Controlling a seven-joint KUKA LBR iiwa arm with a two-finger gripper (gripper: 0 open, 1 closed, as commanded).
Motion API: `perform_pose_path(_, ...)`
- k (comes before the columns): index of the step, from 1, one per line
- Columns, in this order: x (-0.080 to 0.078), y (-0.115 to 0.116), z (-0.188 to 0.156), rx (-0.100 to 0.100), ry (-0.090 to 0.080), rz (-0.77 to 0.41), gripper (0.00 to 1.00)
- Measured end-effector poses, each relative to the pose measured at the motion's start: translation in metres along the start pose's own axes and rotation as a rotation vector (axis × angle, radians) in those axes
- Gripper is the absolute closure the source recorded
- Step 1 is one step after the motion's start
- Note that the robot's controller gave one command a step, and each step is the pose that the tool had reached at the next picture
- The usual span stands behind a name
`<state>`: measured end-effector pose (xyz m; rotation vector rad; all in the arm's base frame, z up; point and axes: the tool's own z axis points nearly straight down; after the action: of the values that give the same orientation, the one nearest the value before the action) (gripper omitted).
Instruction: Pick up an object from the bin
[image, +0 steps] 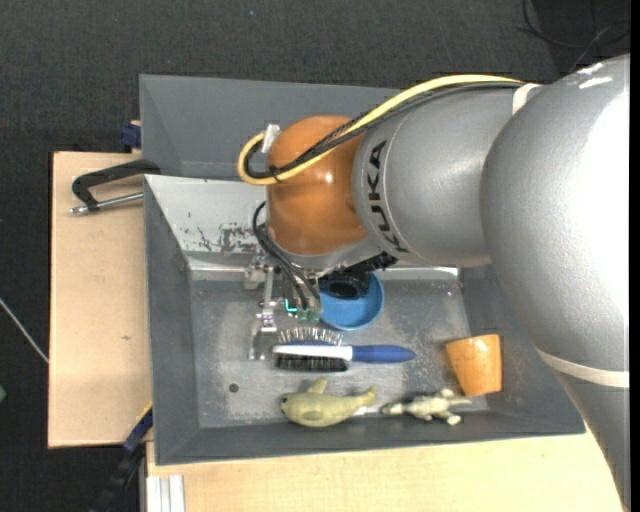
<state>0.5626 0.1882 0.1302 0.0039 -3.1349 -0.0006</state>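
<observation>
1. The arm (480, 180) reached in from the right, with its orange wrist cover (310, 190) over the back middle of the grey bin (170, 330).
2. The claw (275, 335) hung low over the bin floor, left of centre. Whether it was spread or pressed together could not be told.
3. Nearest thing was a brush (312, 357) with a dark bristle head and a blue handle. It lay flat on the floor, handle pointing right. The head lay close beside the claw's lower end; contact could not be told.
4. A round blue cup (358, 305) sat just right of the claw, behind the brush and partly hidden under the wrist.
5. An orange cup (475, 365) stood near the right wall, well apart from the claw.
6. Along the front wall lay a pale yellow-green fish-shaped toy (325, 405), just in front of the brush. To its right lay a small lizard-like figure (430, 406), the two nearly end to end.
</observation>
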Motion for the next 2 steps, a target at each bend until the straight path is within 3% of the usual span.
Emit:
perform_pose_path(1,0.020,-0.074,0.030,0.001,-0.003,0.140,0.00)
perform_pose_path(2,0.042,-0.103,0.046,0.000,-0.012,-0.151,0.00)
